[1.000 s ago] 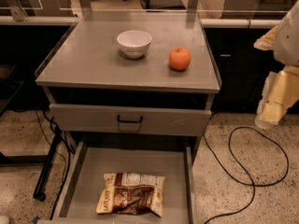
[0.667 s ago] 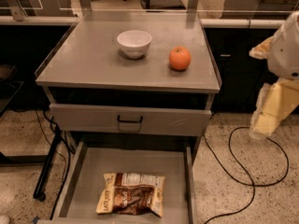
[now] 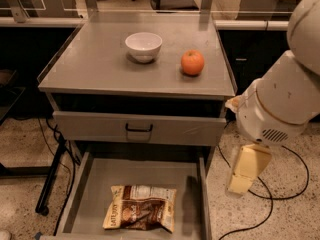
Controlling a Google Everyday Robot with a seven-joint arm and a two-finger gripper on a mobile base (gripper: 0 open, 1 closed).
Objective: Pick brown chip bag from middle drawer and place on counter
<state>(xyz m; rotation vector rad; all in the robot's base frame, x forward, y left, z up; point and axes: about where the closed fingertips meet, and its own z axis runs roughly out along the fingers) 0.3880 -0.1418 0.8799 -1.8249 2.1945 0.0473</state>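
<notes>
The brown chip bag [image 3: 141, 214] lies flat on the floor of the open middle drawer [image 3: 95, 189], near its front and a little right of centre. The counter [image 3: 100, 66] is the grey cabinet top above. My gripper [image 3: 244, 176] hangs pointing down below the white arm, just outside the drawer's right wall. It is to the right of the bag and higher, and holds nothing that I can see.
A white bowl [image 3: 143, 46] and an orange fruit [image 3: 192, 62] stand on the counter. The upper drawer front with a black handle [image 3: 138, 129] is closed. A black cable [image 3: 287, 191] lies on the floor at the right, and a black stand leg [image 3: 50, 179] is at the left.
My arm has swung in from the right edge toward the cabinet and lower. The gripper now hangs beside the open drawer. The bag, bowl and orange have not moved.
</notes>
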